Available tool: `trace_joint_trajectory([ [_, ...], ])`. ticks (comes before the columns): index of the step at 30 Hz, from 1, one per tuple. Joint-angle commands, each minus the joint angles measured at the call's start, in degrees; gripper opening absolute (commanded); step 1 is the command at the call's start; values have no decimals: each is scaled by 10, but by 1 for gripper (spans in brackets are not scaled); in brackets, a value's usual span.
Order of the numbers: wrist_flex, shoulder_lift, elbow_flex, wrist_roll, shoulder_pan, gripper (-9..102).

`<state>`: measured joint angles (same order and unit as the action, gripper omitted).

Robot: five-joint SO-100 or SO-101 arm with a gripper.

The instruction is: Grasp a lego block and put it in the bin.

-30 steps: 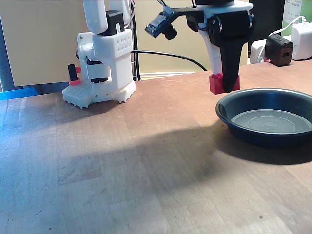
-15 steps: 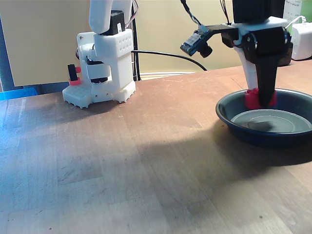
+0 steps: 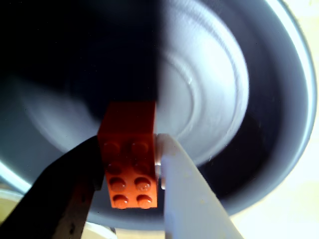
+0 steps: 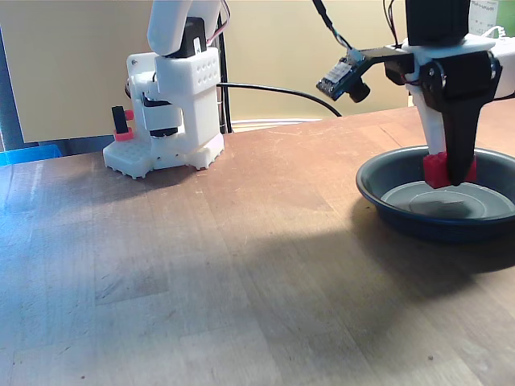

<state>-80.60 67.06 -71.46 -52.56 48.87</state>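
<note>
Wood table, beige wall; pincer w/ lego block over bin.

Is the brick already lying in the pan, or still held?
Still held: the hand clamps the lego block between its fingers, hanging above the bin floor.

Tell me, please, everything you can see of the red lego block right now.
The lego block is a small bright red-orange brick of glossy plastic, with two rows of four round studs facing the wrist camera. It is pinched between the gripper's two fingers, a dark one on the left of the wrist view and a white one on the right. In the fixed view the brick hangs inside the rim of the bin, just above the pan's flat grey bottom; whether it touches it I cannot tell.
</note>
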Motion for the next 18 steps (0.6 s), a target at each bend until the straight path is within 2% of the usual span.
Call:
trace_joint_trajectory([
  [1, 4, 4, 18, 4, -5, 0],
  [9, 0, 7, 18, 43, -14, 12],
  [18, -2, 8, 17, 43, -16, 12],
])
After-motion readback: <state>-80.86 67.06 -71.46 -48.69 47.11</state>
